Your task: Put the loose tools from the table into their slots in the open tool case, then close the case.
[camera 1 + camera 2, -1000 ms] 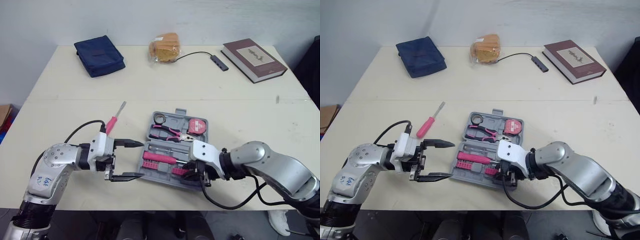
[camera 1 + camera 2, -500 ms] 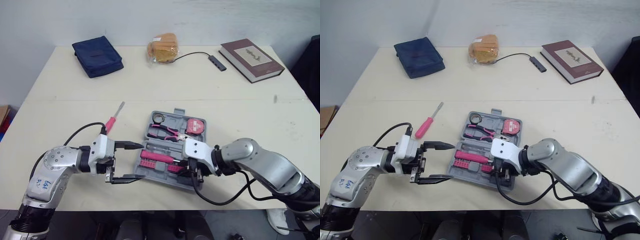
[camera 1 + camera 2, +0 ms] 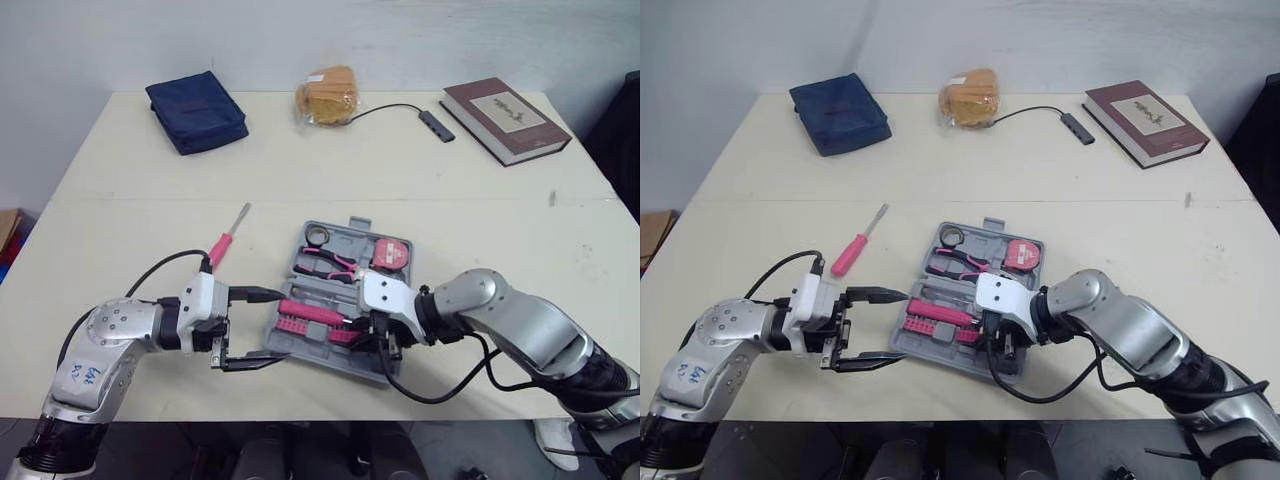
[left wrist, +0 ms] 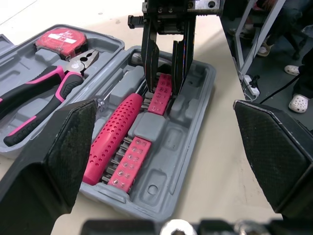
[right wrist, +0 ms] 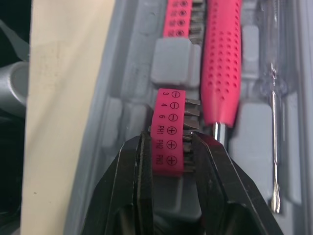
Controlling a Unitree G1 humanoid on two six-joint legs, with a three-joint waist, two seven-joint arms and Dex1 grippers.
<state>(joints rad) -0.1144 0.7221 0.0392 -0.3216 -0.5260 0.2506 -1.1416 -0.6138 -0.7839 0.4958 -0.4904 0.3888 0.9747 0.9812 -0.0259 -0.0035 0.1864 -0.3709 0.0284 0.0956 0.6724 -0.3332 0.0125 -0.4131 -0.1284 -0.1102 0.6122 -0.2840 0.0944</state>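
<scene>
Open grey tool case near the front of the table, pliers and pink driver handle seated inside, right gripper clamped on a pink bit strip beside that handle, left gripper spread wide at the case's left edge, pink-handled screwdriver loose further left.

Probably an office: plain table, book, cabled hub.

You see grey case on cream desk. Pink bit strip, black markings; your right pincer black. Pink dimpled handle on cased driver. Pink handle on loose screwdriver. Pink-black pliers, red tape measure, navy pouch, maroon book.
</scene>
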